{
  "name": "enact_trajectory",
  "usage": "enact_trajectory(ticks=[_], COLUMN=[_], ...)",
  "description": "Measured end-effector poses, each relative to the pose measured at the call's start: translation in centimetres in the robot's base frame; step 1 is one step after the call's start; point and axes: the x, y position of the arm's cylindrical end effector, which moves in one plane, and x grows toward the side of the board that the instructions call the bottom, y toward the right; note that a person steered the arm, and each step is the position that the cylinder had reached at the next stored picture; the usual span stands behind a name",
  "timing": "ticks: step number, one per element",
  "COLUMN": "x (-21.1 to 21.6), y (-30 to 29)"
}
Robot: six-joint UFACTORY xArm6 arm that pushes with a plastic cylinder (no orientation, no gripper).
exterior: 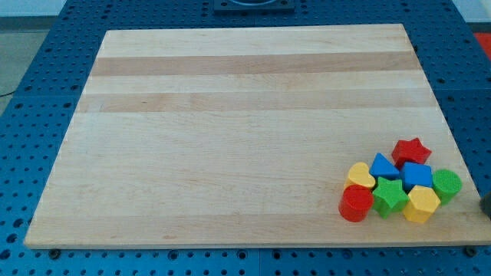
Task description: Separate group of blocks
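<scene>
The group of blocks sits packed together near the wooden board's (pixel 230 115) corner at the view's bottom right. Taking the green star (pixel 389 196) as the landmark: the red cylinder (pixel 355 204) touches it on the view's left, and the yellow heart-like block (pixel 360 175) lies just up and to the left of it. A blue triangular block (pixel 383 165) sits directly above the star, touching it. To the star's right, touching, is the yellow hexagon (pixel 422 204), and up and to the right of the star is the blue cube-like block (pixel 417 175). Beyond those, farther right of the star, stands the green round ribbed block (pixel 446 184), close to the board's right edge. The red star (pixel 411 151) is the farthest up from the green star, at the cluster's top.

A dark shape at the view's right edge, right of the green round block, may be my tip (pixel 486 205), but I cannot tell for certain. The arm carries no jaws.

The board rests on a blue perforated table (pixel 46 92).
</scene>
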Motion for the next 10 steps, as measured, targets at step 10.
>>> enact_trajectory(ticks=[10], x=[0.1], y=[-3.6])
